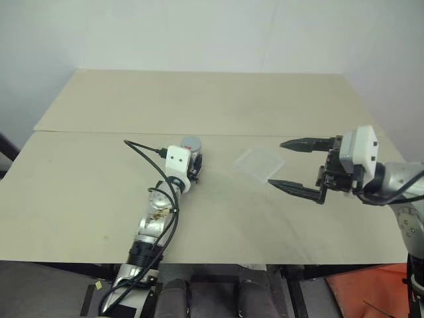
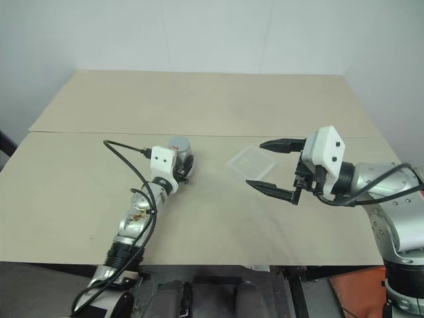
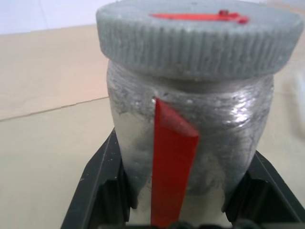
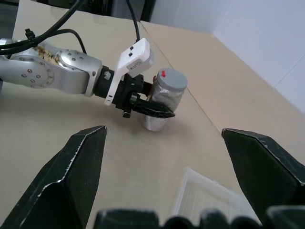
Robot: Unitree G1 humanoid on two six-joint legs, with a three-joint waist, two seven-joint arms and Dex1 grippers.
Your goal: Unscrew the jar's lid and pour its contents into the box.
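The jar (image 3: 200, 133) is silvery grey with a red vertical stripe (image 3: 171, 167) and stands upright near the middle of the table. Its grey ribbed lid (image 3: 195, 38) is on it and carries a red mark. My left gripper (image 1: 196, 163) is shut on the jar's body, one black finger (image 3: 102, 186) on each side. The contents are hidden inside the jar. The clear box (image 1: 260, 163) lies flat to the right of the jar. My right gripper (image 1: 278, 164) hovers open above the box's right edge, pointing at the jar (image 4: 164, 98), with nothing between its fingers.
The tan table (image 1: 199, 99) has a seam running across it behind the jar. A black cable (image 1: 142, 149) loops from my left wrist over the table to the jar's left. An orange surface (image 1: 371, 291) shows below the table's front right corner.
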